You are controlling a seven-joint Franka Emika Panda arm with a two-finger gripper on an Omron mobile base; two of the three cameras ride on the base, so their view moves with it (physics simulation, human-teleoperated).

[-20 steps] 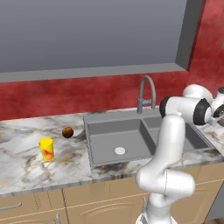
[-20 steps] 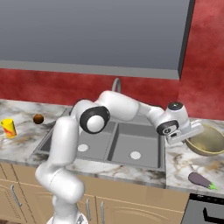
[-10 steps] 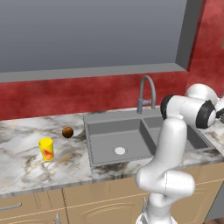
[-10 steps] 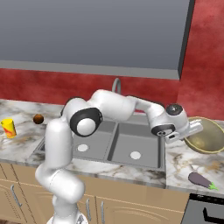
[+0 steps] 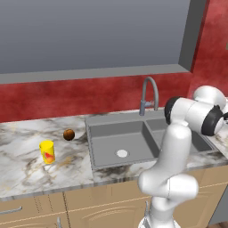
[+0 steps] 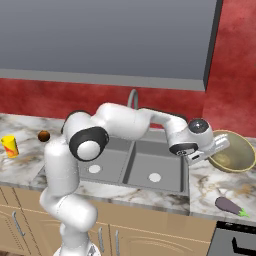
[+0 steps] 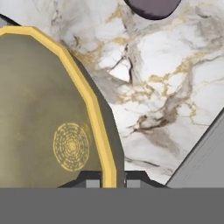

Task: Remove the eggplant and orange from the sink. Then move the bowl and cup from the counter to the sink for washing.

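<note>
Gripper (image 6: 221,145) pinches the bowl (image 6: 234,152) by its yellow rim, one finger either side; I see it beside the sink (image 6: 150,165), eggplant (image 6: 229,205) nearby.

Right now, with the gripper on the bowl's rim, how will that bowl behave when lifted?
The bowl looks rigid, so it likely keeps its shape. Pinched at one edge by the gripper, the wide body will probably hang tilted and may swivel. Its smooth rim could slip.

My arm reaches toward three o'clock; my gripper (image 7: 106,180) is pinched narrowly on the bowl's (image 7: 39,131) rim.
</note>
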